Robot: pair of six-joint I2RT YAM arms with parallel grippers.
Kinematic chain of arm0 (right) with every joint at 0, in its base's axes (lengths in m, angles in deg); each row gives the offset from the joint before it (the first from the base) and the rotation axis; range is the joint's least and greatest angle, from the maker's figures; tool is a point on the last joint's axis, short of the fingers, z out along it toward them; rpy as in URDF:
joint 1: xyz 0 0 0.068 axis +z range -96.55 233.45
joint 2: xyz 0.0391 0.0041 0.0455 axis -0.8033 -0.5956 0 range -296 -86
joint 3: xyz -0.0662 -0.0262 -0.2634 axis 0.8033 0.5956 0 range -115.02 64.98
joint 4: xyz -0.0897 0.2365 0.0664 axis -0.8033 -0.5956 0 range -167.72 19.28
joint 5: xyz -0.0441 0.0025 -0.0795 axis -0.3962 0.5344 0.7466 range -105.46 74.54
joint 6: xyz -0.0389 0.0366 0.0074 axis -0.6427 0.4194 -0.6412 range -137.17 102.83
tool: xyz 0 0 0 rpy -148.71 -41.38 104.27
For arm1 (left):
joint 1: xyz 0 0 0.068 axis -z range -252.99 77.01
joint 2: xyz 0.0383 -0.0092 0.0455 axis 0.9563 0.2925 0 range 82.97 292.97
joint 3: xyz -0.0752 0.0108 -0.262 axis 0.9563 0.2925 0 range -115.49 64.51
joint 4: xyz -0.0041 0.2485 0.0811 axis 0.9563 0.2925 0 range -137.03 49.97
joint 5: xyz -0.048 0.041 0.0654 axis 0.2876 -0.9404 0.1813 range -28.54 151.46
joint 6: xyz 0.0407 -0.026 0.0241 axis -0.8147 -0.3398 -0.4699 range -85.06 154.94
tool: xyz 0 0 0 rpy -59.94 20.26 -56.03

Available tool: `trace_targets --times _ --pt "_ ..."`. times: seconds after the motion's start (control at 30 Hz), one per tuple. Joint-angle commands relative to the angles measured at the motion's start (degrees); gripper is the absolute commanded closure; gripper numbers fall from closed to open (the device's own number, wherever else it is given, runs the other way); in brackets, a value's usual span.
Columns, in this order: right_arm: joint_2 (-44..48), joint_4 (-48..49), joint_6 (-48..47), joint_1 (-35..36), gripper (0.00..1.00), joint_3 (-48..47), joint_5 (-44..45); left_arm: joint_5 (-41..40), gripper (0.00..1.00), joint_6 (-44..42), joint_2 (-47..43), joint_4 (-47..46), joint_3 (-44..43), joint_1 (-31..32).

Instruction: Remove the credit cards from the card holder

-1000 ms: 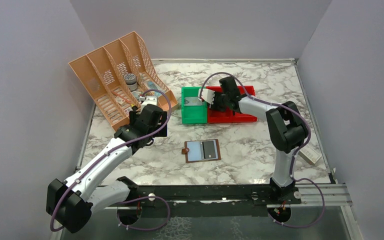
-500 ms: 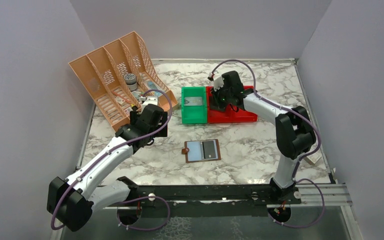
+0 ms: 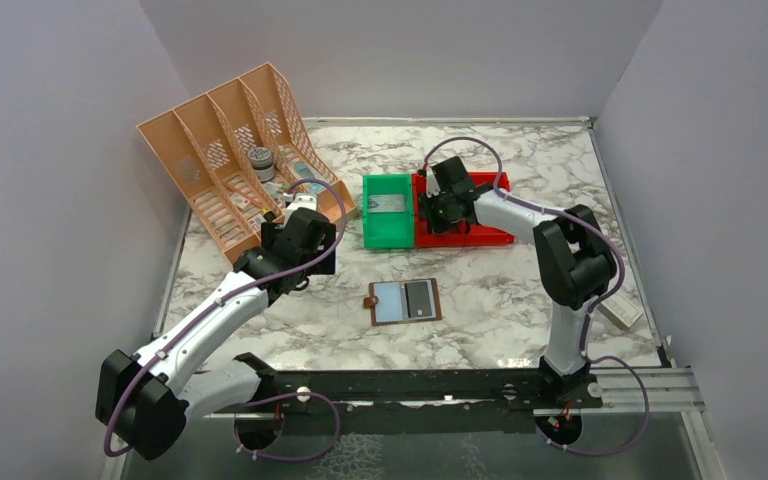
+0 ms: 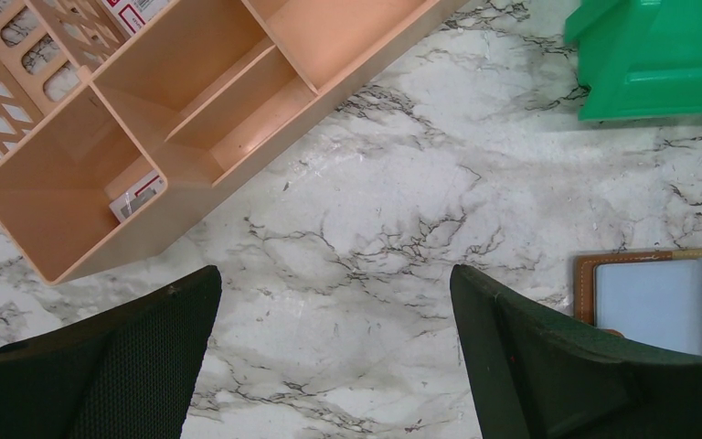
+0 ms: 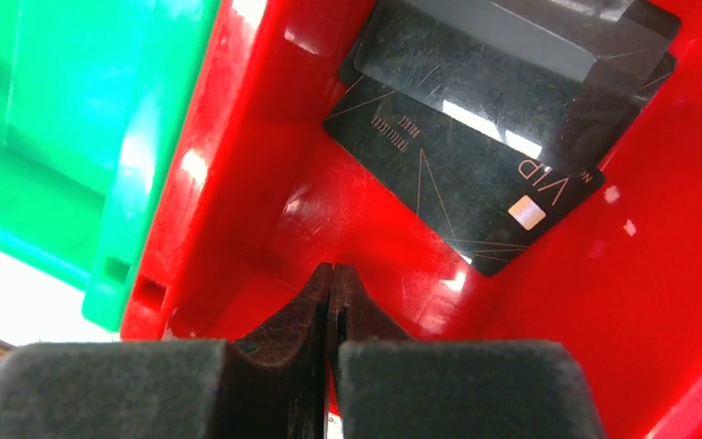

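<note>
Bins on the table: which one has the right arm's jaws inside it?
The red bin, just right of the green bin. The right arm's shut jaws hang inside it, beside black cards; no arm is in the green one.

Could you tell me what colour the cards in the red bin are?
The cards in the red bin are black, seen best from the right wrist.

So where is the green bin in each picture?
Top external: green bin in the back middle, at the red bin's left side.
Left wrist: top right corner, beyond the card holder.
Right wrist: left side, against the red bin.
Shared landmark: the red bin, though the left wrist view misses it.
</note>
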Motion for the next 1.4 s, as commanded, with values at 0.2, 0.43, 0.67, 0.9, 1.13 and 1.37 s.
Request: trace_targets --times 0.2,0.43,0.67,0.9,1.13,1.37 --pt "-5.2 -1.2 3.9 1.3 0.99 -5.0 11.8 -0.1 0.01 -0.8 0.2 0.2 0.3 -0.4" --pt "-7.5 1.3 4.4 1.3 0.99 -6.8 17.1 0.0 0.01 -0.8 0.4 0.2 0.2 -0.4" --pt "-8.5 3.9 3.8 1.2 0.99 -7.5 19.6 0.0 0.01 -0.8 0.4 0.2 0.3 -0.5" --pt "-9.7 4.7 4.2 1.3 0.99 -9.3 16.2 0.2 0.01 -0.8 0.7 0.2 0.3 -0.5" --pt "-9.6 5.2 4.5 1.2 0.98 -9.6 18.1 0.9 0.01 -0.8 0.7 0.1 0.2 -0.5" --pt "-0.4 4.8 6.0 1.3 0.93 -6.0 11.2 5.8 0.01 -1.9 -1.2 -1.3 -0.1 -0.5"
